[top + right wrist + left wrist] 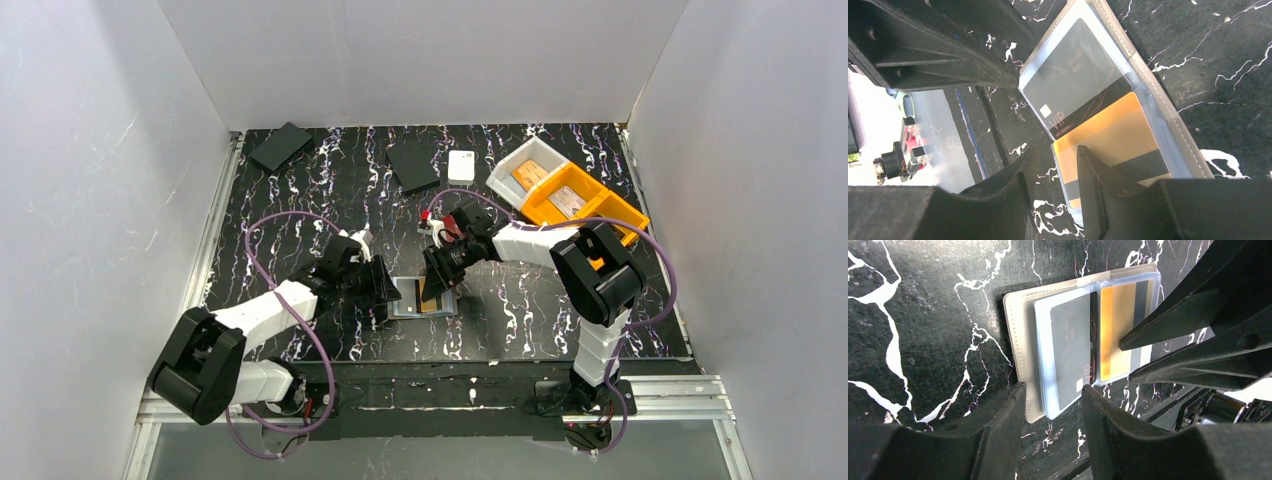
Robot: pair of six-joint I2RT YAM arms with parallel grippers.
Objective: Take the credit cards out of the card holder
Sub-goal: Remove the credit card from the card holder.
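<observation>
Lying open on the bench [923,315], the card holder [1020,340] contains both orange card [1118,315] and dark card [1070,355]; nothing extracted. Left hand [1053,390] gapes astride its edge; right hand's [1055,152] grip is unclear.

Orange card [1108,135] partly behind the right end effector [1056,150]; contact unclear

I see the card holder [408,298] lying open and flat on the surface, near the middle of its near edge, grey cover down and clear sleeves up. An orange card [1115,315] with a dark stripe sits in one sleeve. A dark card [1070,350] marked VIP sits in the sleeve beside it.
</observation>
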